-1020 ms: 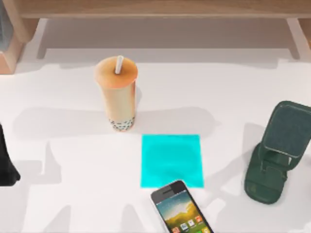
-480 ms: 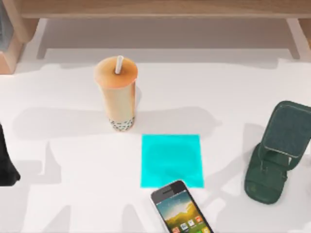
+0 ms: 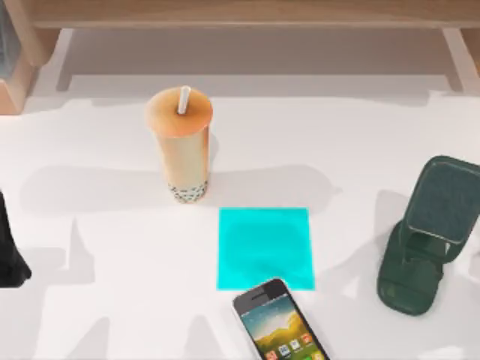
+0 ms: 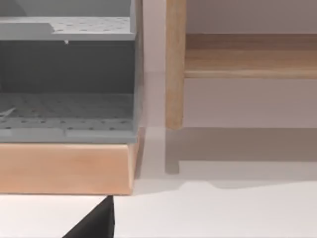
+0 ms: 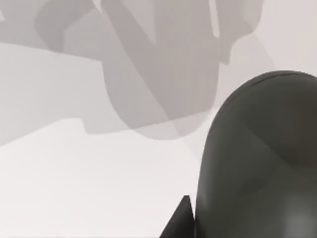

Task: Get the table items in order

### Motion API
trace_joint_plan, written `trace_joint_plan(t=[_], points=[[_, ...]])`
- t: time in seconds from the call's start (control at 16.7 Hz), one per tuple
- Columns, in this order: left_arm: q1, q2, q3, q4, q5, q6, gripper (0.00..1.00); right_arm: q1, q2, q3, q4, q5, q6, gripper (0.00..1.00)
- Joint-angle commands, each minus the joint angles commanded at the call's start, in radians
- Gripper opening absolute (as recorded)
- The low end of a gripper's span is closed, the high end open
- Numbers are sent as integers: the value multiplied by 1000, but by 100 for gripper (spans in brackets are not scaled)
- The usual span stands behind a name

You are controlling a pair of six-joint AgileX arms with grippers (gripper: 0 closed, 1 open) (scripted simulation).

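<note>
The orange-tan bubble tea cup [image 3: 180, 142] with a white straw stands upright at the back left of the white table [image 3: 112, 300]. A black smartphone [image 3: 279, 324] with a colourful screen lies at the front edge, its far corner overlapping the cyan pad [image 3: 264, 247]. In the right wrist view, a dark grey rounded mouse [image 5: 257, 158] looms very close. A dark part of my right gripper [image 5: 181, 222] sits right beside it. My left gripper [image 3: 9, 251] is parked at the table's left edge.
A dark green phone stand [image 3: 427, 232] stands at the right side. A brown wooden shelf [image 3: 240, 15] runs along the back, and a grey perforated rack stands beside it on the left. Open tabletop lies between the cup and the stand.
Arm shadows on the table's front right have shifted slightly. The cup, phone, pad, stand and left arm have not moved.
</note>
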Motion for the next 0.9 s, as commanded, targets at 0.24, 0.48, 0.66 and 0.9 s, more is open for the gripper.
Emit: trace_joint_plan(t=[0.24,0.48,0.66,0.9], points=[[0,0,0,0,0,0,100,-2,-56,79,-126,-1,3,0],[0,0,0,0,0,0,100,0,-57,80,-130,-1,6,0],[0,0,0,0,0,0,100,2,-41,111,-115,3,-26,0],[0,0,0,0,0,0,100,39,47,263,-54,20,-203,0]])
